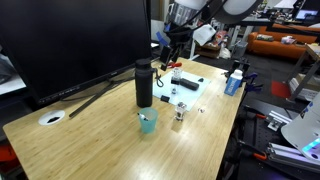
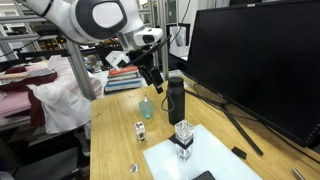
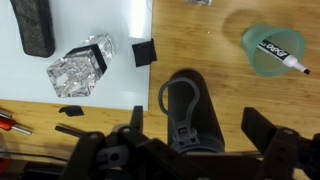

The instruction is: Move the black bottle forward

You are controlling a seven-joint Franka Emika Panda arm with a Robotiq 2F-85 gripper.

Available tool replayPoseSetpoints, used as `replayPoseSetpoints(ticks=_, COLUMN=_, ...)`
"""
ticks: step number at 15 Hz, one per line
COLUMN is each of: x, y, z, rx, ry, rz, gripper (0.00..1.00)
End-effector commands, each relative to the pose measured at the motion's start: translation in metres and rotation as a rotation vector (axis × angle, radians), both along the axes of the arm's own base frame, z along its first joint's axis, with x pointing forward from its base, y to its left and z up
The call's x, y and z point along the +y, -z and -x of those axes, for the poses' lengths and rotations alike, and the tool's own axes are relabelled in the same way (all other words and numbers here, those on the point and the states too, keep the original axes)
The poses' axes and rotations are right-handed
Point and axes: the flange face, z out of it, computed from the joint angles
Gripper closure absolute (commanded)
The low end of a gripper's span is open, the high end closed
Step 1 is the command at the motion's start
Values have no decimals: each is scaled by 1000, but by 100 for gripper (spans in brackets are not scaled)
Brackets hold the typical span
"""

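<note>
The black bottle (image 1: 144, 83) stands upright on the wooden table, tall and matte, with a narrower cap; it shows in both exterior views (image 2: 176, 98). In the wrist view I look down on its cap and carry loop (image 3: 187, 110). My gripper (image 3: 198, 128) is open and hangs above the bottle, with one finger on each side of it and not touching. In an exterior view the gripper (image 1: 168, 47) is above and behind the bottle top. A small teal cup (image 1: 148, 122) holding a marker stands next to the bottle.
A large black monitor (image 1: 75, 40) stands behind the bottle. A white mat (image 3: 80, 40) carries a clear glass cube (image 3: 80, 68), a black eraser (image 3: 35, 25) and a small black block (image 3: 144, 52). A small jar (image 1: 178, 117) stands near the cup.
</note>
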Motion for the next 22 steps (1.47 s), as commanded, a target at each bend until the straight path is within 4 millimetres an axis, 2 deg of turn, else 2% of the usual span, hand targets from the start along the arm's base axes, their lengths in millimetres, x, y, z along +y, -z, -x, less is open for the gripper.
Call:
replayPoseSetpoints(ticks=1, x=6, y=10, z=-26, rx=15, ry=-60, rz=-3, gripper=0)
replayPoseSetpoints(ticks=7, x=9, y=28, z=-49, rx=50, ry=-144, rz=12, gripper=0)
replayPoseSetpoints(ticks=17, x=7, y=44, z=-65, rx=64, ry=-210, rz=40, gripper=0)
replayPoseSetpoints(ticks=19, x=8, y=47, z=-67, rx=61, ry=-221, rz=44, gripper=28)
replayPoseSetpoints(ticks=21, x=7, y=47, z=-68, rx=55, ry=-227, rz=54, gripper=39)
replayPoseSetpoints(ticks=22, x=6, y=47, z=-68, rx=54, ry=-228, rz=58, gripper=37)
